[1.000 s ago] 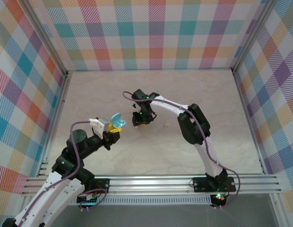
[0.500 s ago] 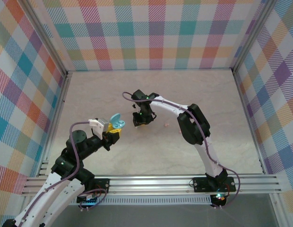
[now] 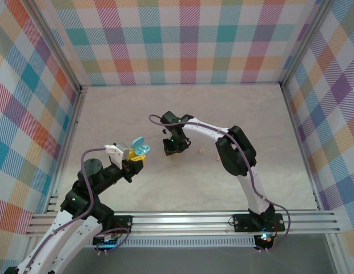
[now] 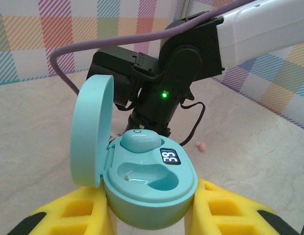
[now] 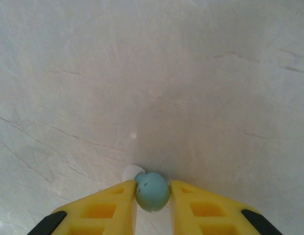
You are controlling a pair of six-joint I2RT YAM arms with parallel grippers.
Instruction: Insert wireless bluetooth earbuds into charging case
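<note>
Since a second ago, the right gripper (image 3: 174,148) has been shifted slightly nearer and to the right over the table, and its yellow fingers have been drawn in. The left arm has been moved only a little.

Nearest, the left gripper (image 4: 152,218) is clamped on the base of a teal charging case (image 4: 152,193), with one yellow finger pressed to each side. The case is held off the table with its lid (image 4: 90,132) swung open and standing upright at the left. Inside, one light blue earbud (image 4: 139,142) is seated in the far socket, while the near socket (image 4: 164,180) is bare. A small lit display (image 4: 170,156) is set at the right between them.

Beyond the case, the right gripper is pointed down at the table (image 5: 157,73). Its fingers (image 5: 110,205) are closed on a second light blue earbud (image 5: 152,191), which is touched on both sides at the fingertips. A small white piece is glimpsed just behind this bud, and what it is cannot be told.

On the table to the right of that gripper, a pink earbud (image 3: 201,150) is seen near it, and a second pink earbud (image 3: 216,158) lies a little nearer and farther right, apart from the first. In all, one case, two light blue buds and two pink buds are counted. Farthest off, the table is enclosed by plaid walls (image 3: 188,45).
</note>
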